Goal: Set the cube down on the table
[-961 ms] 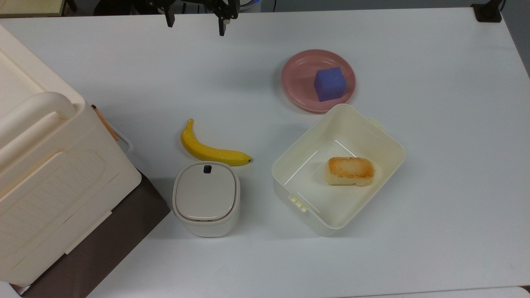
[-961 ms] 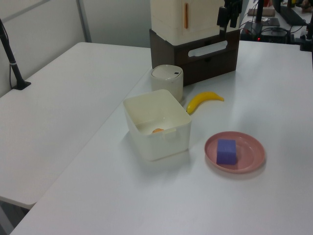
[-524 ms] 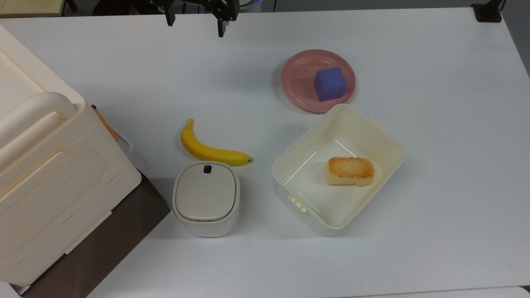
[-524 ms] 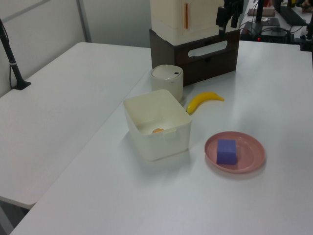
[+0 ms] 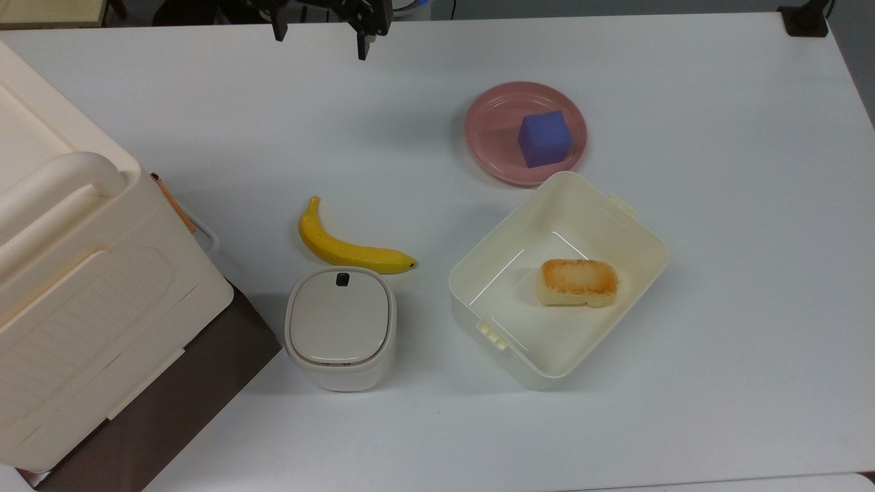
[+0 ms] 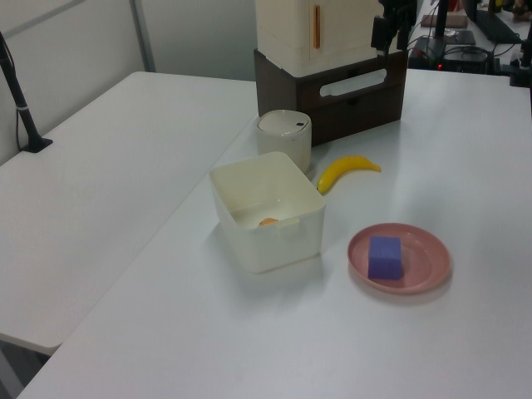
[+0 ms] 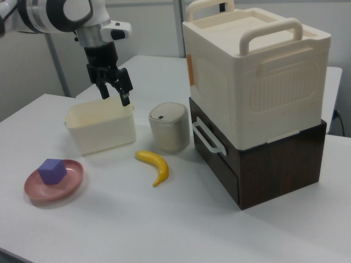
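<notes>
Your cube [image 5: 544, 139], a small matte blue-purple block with crisp equal sides, sits on the round pink plate [image 5: 489, 130], a smooth shallow dish with a raised rim, toward the top view's right half of it. The plate rests on the white tabletop [image 5: 738, 205], a plain, flat, smooth surface. Just beside the plate, nearer the top view's lower edge, stands an open cream plastic bin [image 5: 636, 225] with rounded corners and small clips on its rim; a toasted yellow-brown bread block [image 5: 578, 281] lies on its floor. To the top view's left of the bin you have a curved, glossy yellow banana [image 5: 345, 248] and, almost touching its tip, a squat rounded beige canister [image 5: 340, 328] with a flat lid and a small dark button. At the top view's far left a large cream ribbed case [image 5: 82, 301] with moulded handles sits on a dark brown drawer box [image 7: 263, 159]. Your claw [image 7: 114, 90] hangs in the air well apart from the cube, its two dark fingers [image 7: 125, 90] spread wide and holding nothing; in the right view it hovers above the far rim of the bin, and in the top view it shows at the upper edge, over bare tabletop.
</notes>
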You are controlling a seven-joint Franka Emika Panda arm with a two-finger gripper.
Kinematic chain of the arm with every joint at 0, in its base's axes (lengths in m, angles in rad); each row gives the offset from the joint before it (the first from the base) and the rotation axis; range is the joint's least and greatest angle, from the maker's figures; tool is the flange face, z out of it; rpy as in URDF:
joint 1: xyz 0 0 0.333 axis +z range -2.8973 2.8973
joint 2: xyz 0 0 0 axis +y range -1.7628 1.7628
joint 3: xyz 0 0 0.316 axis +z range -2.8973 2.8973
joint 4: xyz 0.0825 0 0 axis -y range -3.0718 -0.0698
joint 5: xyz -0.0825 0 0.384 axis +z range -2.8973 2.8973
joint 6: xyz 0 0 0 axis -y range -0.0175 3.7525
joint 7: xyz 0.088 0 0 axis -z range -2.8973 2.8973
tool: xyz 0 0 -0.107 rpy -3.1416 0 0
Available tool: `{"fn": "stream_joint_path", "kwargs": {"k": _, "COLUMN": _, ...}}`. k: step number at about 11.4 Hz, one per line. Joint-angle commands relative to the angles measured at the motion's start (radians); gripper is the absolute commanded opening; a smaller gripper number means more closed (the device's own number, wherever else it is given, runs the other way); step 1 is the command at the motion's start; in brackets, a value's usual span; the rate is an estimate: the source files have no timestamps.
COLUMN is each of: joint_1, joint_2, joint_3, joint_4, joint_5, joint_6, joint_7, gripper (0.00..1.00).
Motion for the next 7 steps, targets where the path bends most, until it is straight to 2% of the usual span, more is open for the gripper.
{"fn": "stream_joint_path", "kwargs": {"k": 1, "joint_1": 0.012, "joint_2": 0.004, "joint_3": -0.005, "joint_4": -0.013, "joint_5": -0.020, "joint_6": -0.014, "joint_7": -0.009, "gripper": 1.00}}
{"fn": "stream_joint_path", "kwargs": {"k": 4, "joint_1": 0.038, "joint_2": 0.011, "joint_3": 0.015, "joint_4": -0.037, "joint_5": -0.031, "joint_6": -0.018, "joint_7": -0.013, "gripper": 1.00}}
{"fn": "stream_joint_path", "kwargs": {"k": 7, "joint_1": 0.135, "joint_2": 0.019, "joint_3": 0.021, "joint_4": -0.076, "joint_5": -0.033, "joint_6": -0.015, "joint_7": -0.031, "gripper": 1.00}}
